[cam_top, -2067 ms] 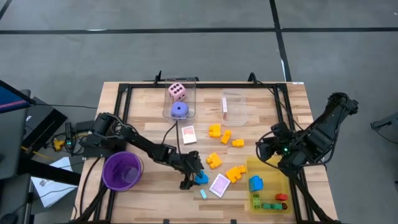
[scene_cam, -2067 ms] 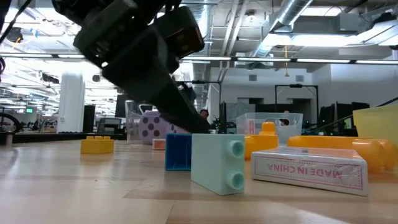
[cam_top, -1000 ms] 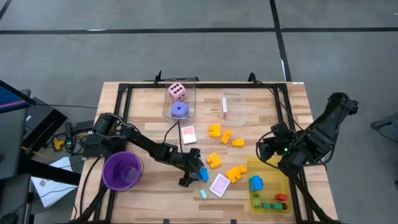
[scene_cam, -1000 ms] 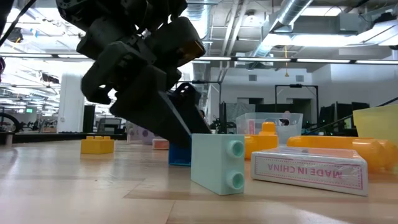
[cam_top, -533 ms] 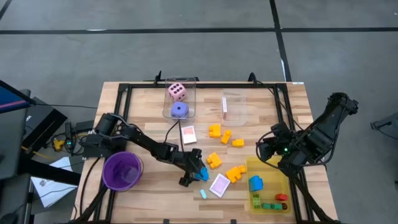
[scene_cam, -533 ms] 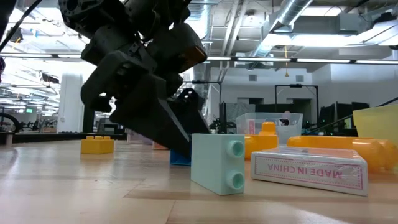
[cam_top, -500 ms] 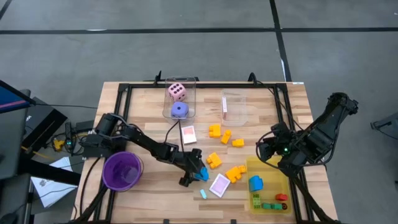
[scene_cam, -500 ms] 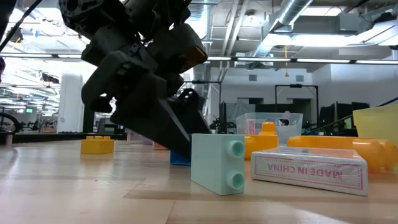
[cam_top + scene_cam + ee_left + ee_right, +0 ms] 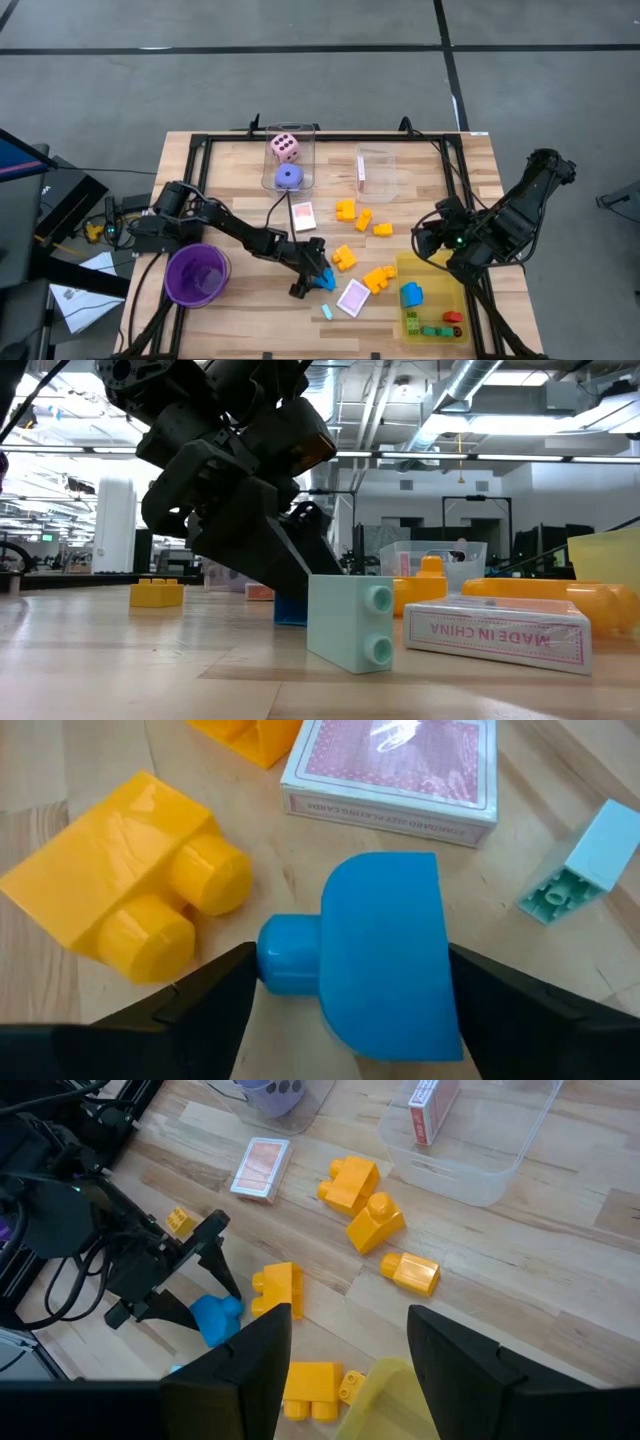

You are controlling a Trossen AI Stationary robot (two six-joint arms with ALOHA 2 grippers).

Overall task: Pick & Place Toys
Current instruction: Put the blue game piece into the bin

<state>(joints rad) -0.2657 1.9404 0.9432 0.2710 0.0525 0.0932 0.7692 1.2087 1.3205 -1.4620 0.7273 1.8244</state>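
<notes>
Since two seconds earlier the left gripper (image 9: 314,280) had swung low around the blue block (image 9: 324,281) and come to straddle it near the front middle of the desk (image 9: 230,160); the other toys lay where they had been. In the left wrist view its fingers (image 9: 215,995) stood wide apart, one on each side of the blue block (image 9: 385,955), and I could not tell whether they touched it. The block rested on the wood with its stud toward a yellow block (image 9: 130,900), and a pink-backed card pack (image 9: 395,770) lay just beyond it. A pale blue-green block (image 9: 590,860) lay off to one side.

From above, that pale block (image 9: 326,312) sat nearest the front edge, with the card pack (image 9: 353,297) just beside it. Orange and yellow blocks (image 9: 362,219) were scattered across the middle of the desk, and another card (image 9: 303,216) lay near them. A pink die (image 9: 285,148) and a purple die (image 9: 289,177) sat in a clear box (image 9: 308,150) at the back. A purple cup (image 9: 197,275) stood at the left.

The right gripper (image 9: 432,238) hung over the right side of the desk, just behind the yellow tray (image 9: 432,272), which held blue, green and red pieces. Its fingers (image 9: 250,1360) were partly open and held nothing.
</notes>
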